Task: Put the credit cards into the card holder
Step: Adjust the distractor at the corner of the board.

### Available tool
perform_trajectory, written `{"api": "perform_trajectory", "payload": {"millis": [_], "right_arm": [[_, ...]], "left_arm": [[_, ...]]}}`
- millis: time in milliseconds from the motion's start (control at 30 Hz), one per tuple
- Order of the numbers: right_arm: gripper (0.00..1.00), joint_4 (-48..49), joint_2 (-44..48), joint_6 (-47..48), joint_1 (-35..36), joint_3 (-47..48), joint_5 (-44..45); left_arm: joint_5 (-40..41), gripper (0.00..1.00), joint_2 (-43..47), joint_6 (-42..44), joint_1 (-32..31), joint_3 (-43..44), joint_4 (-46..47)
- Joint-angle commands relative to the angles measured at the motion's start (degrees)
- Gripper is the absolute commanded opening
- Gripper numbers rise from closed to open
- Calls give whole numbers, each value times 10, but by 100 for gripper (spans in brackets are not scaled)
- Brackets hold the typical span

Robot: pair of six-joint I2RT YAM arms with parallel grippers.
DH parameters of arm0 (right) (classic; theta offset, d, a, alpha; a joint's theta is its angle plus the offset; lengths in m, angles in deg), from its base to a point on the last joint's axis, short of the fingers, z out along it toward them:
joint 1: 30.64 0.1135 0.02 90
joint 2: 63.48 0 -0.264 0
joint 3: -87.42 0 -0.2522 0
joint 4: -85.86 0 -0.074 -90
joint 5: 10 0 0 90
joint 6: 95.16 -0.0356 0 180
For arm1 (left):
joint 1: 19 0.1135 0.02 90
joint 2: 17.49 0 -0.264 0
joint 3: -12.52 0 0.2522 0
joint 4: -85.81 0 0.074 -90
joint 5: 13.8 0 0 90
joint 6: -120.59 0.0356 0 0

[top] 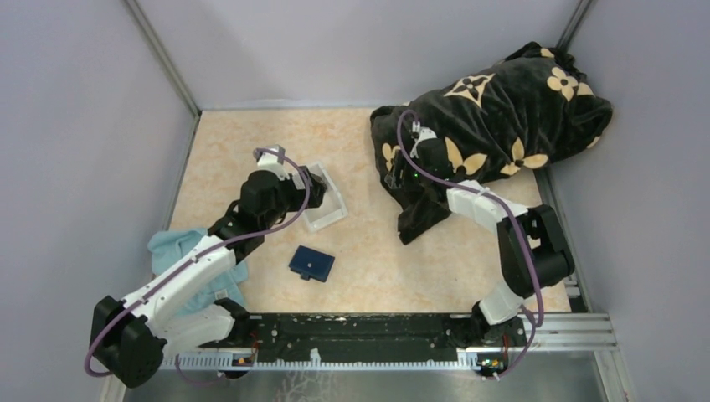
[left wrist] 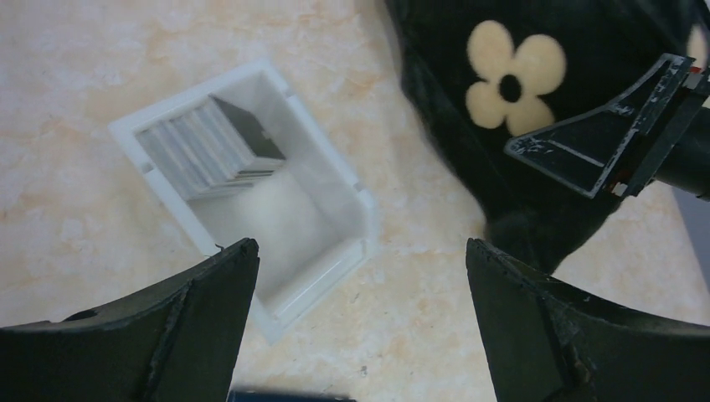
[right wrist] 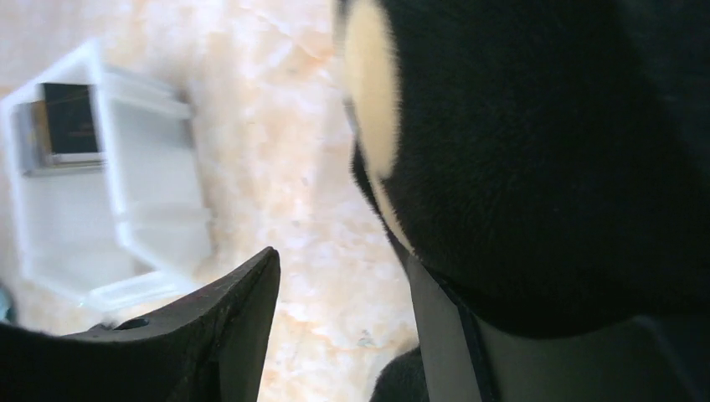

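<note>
The credit cards (left wrist: 209,146) stand as a grey stack on edge at the far end of a white tray (left wrist: 331,285); they also show in the right wrist view (right wrist: 69,126). The card holder (top: 311,263), a shut navy wallet with a snap stud, lies on the table nearer the arms; its edge shows in the left wrist view (left wrist: 289,395). My left gripper (left wrist: 360,247) is open and empty above the tray. My right gripper (right wrist: 343,260) is open and empty at the edge of a black blanket (top: 400,174).
A black blanket with cream flowers (top: 494,109) fills the back right and reaches under my right gripper. A light blue cloth (top: 180,251) lies under my left arm. Grey walls close the table on three sides.
</note>
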Motion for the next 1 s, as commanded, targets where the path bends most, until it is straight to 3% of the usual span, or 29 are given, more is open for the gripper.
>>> {"api": "perform_trajectory", "payload": {"millis": [0, 167, 500, 800, 967], "right_arm": [[60, -17, 75, 52, 33, 92, -38], [63, -73, 124, 31, 44, 161, -24], [70, -134, 297, -15, 26, 101, 207], [75, -158, 363, -113, -129, 11, 273], [77, -109, 331, -165, -252, -42, 209]], "left_arm": [[16, 99, -28, 10, -39, 79, -22], [24, 99, -76, 21, -74, 144, -27], [-1, 99, -256, 40, -148, 261, -22], [-50, 99, -409, 40, -166, 362, -8], [-72, 99, -490, 38, -166, 419, -1]]}}
